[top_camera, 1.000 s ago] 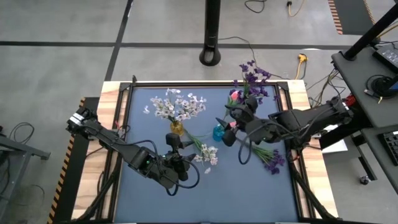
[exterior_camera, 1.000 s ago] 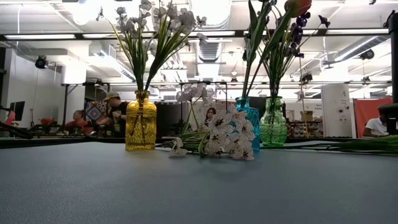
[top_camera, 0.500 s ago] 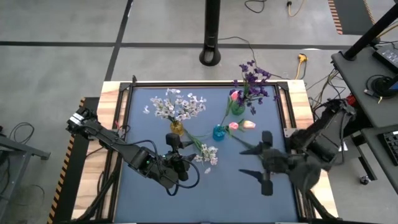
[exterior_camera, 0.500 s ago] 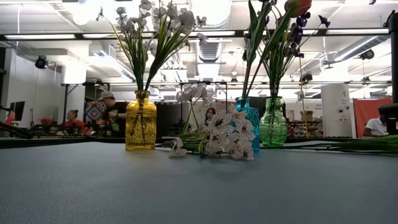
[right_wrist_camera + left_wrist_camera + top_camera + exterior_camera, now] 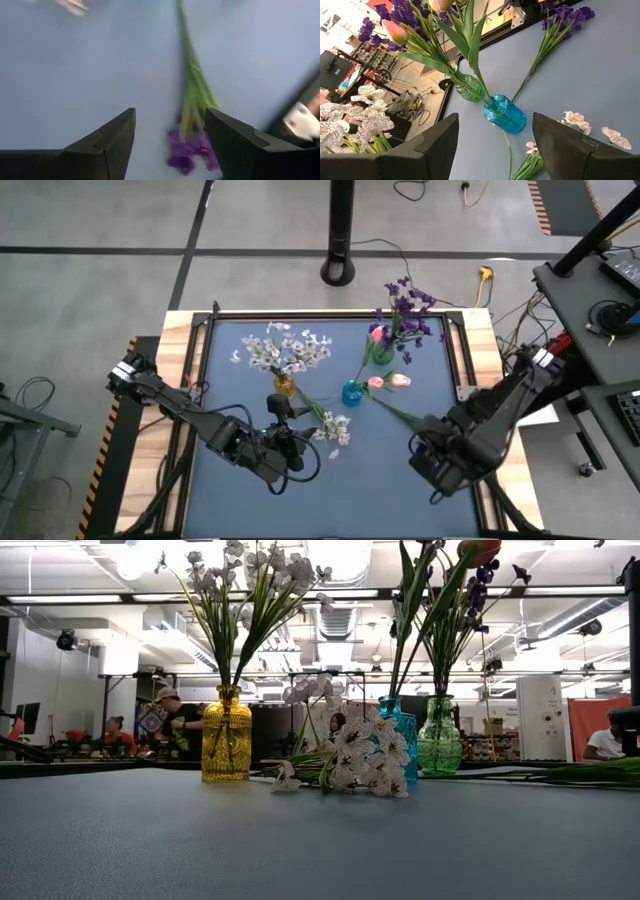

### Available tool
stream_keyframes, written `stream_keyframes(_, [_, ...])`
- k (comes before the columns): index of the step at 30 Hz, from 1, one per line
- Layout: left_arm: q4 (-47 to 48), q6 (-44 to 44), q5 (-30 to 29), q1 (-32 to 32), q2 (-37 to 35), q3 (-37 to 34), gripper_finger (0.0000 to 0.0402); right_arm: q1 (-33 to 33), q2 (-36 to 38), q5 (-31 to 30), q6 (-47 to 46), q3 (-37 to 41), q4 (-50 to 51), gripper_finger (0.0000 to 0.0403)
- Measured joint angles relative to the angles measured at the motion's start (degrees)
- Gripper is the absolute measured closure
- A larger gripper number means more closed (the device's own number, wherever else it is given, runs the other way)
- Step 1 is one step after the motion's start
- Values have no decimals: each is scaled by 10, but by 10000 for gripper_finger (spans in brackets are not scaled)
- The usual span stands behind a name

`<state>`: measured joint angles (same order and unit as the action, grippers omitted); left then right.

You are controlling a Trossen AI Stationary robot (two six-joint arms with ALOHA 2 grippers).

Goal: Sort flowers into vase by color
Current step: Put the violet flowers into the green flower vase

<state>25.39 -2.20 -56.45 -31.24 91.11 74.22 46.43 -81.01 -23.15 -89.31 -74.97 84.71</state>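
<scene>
Now we should drop the right gripper (image 5: 170, 145), jaws open and empty, squarely over the stems of the purple flowers (image 5: 192, 120) lying flat beyond the blue vase (image 5: 351, 393), left gripper (image 5: 495, 145) open too.

Vases look like glossy embossed glass: yellow (image 5: 226, 747), blue (image 5: 506, 113), green (image 5: 439, 739). Table mat (image 5: 370, 470) matt blue-grey, smooth; wood rim (image 5: 180, 330) pale, raw-looking. Fingers (image 5: 106, 145) matt black plastic.

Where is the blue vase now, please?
In the high view the blue vase stands near the table's middle, between the yellow vase and the green vase.
</scene>
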Motion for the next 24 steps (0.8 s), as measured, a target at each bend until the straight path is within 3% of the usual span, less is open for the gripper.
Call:
stream_keyframes(7, [-2,0,0,0,0,0,167,-64,2,64,-2,133,-51,148])
stream_keyframes(17, [-3,0,0,0,0,0,167,-208,-1,71,155,242,-196,151])
stream_keyframes(24, [-3,0,0,0,0,0,167,-266,-1,103,254,282,-282,156])
